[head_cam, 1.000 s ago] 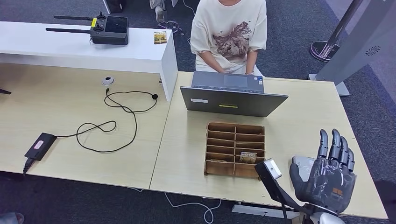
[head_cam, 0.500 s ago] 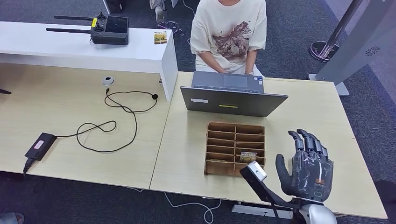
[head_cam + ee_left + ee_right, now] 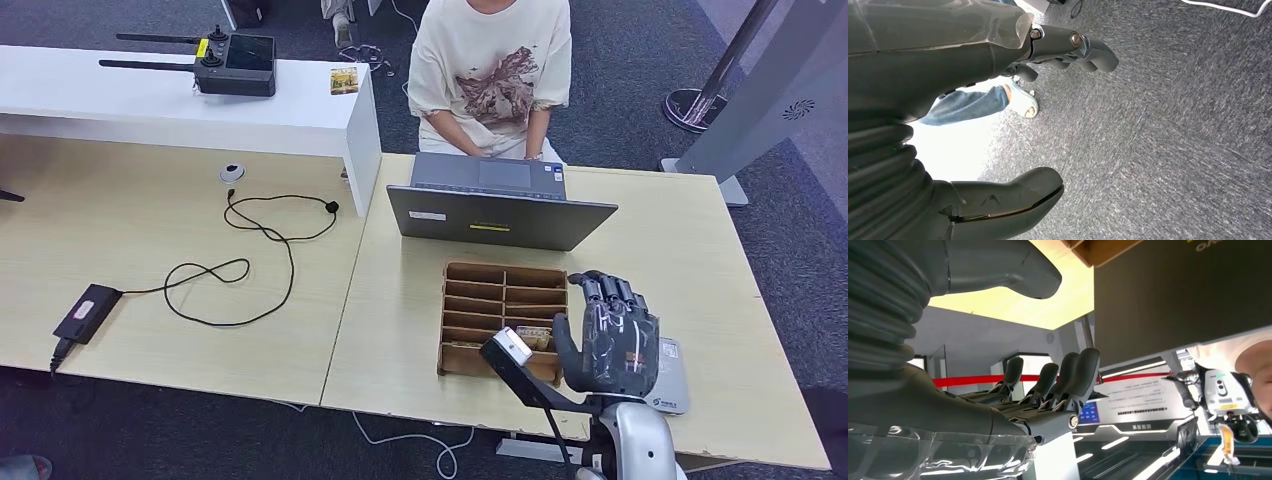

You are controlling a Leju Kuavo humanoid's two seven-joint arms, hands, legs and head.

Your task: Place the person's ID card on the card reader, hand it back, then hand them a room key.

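The right robot hand [image 3: 607,335], fingers apart and holding nothing, has moved left off the gray card reader [image 3: 668,378] to the wooden box [image 3: 503,295], probably after the key card [image 3: 532,337].

Two pale wooden tables [image 3: 180,260] stand edge to edge on dark grey carpet [image 3: 640,90] — a seam runs between them. A white counter [image 3: 160,105] rises at the far left, its end panel meeting the tables. At the far right stands a grey slanted panel [image 3: 770,100] and a pole on a round base [image 3: 695,105]. Light falls evenly.
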